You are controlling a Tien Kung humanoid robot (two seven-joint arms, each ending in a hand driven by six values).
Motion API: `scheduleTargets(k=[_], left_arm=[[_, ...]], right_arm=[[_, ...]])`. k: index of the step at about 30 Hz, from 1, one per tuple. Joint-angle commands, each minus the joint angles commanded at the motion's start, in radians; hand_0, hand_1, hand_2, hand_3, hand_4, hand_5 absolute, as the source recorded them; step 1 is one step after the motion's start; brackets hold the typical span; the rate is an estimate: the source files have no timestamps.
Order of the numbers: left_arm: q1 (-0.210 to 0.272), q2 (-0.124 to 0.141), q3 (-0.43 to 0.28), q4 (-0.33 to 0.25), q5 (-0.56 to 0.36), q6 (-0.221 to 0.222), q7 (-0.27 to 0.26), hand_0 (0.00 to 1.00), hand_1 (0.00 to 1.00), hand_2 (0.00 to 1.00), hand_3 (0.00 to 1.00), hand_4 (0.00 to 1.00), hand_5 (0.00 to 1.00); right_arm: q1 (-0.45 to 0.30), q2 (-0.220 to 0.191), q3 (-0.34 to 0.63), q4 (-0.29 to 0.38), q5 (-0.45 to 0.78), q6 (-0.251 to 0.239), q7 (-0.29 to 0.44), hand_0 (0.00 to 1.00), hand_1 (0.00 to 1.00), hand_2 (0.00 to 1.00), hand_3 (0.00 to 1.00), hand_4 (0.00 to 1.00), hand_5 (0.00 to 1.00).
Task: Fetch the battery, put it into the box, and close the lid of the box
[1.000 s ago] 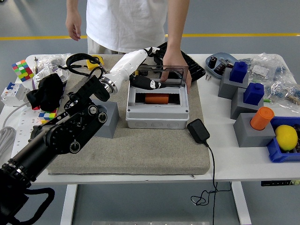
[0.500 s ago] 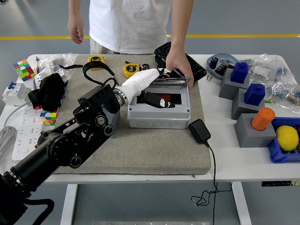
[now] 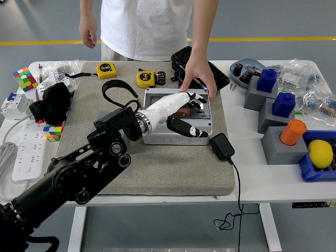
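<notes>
1. The left robot hand [image 3: 185, 113] lies flat across the lid [image 3: 199, 105] of the grey box [image 3: 178, 137], fingers spread, gripping nothing.
2. The battery isn't visible; presumably it's inside the box.
3. A person's hand [image 3: 198, 74] steadies the box's far edge.
4. Closing step; next, press until the lid seats, I'd say.

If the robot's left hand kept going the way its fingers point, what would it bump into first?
Probably the person's hand, which rests on the far edge of the box. The left hand lies on the lid, pointing that way; depth is unclear.
</notes>
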Motion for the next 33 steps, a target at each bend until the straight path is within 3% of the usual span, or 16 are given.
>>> scheduleTargets(k=[5,8,15,19,25,28,33], left_arm=[[0.017,0.000,-0.002,-0.022,-0.019,-0.003,0.001,0.660,0.728,0.736,0.826,0.998,0.385],[0.040,0.000,-0.043,-0.043,-0.030,0.029,-0.036,0.660,0.728,0.736,0.826,0.998,0.385],[0.124,0.000,-0.193,-0.061,-0.170,0.155,-0.200,0.661,0.730,0.738,0.821,0.998,0.404],[0.188,0.000,-0.297,-0.074,-0.267,0.200,-0.292,0.671,0.737,0.741,0.818,0.998,0.415],[0.296,0.000,-0.453,-0.100,-0.372,0.212,-0.389,0.682,0.740,0.737,0.815,0.998,0.412],[0.356,0.000,-0.530,-0.105,-0.428,0.197,-0.430,0.682,0.740,0.737,0.815,0.998,0.412],[0.428,0.000,-0.584,-0.110,-0.525,0.153,-0.457,0.707,0.744,0.740,0.806,0.998,0.415]], right_arm=[[-0.001,0.002,0.004,0.000,-0.001,-0.001,-0.001,0.766,0.720,0.731,0.750,0.998,0.542],[-0.002,0.002,0.004,0.000,0.000,0.000,0.000,0.766,0.720,0.731,0.750,0.998,0.542],[-0.004,0.003,0.009,0.000,-0.006,0.000,-0.001,0.769,0.720,0.731,0.750,0.998,0.540],[-0.004,0.002,0.008,0.000,-0.006,0.000,-0.001,0.769,0.720,0.731,0.750,0.998,0.540],[-0.003,0.000,0.011,0.000,-0.005,0.000,0.000,0.769,0.720,0.731,0.749,0.998,0.540],[-0.003,-0.001,0.012,0.000,-0.006,0.000,0.000,0.769,0.720,0.731,0.749,0.998,0.540],[-0.003,-0.001,0.019,0.000,-0.011,0.000,-0.003,0.766,0.720,0.731,0.749,0.998,0.540]])
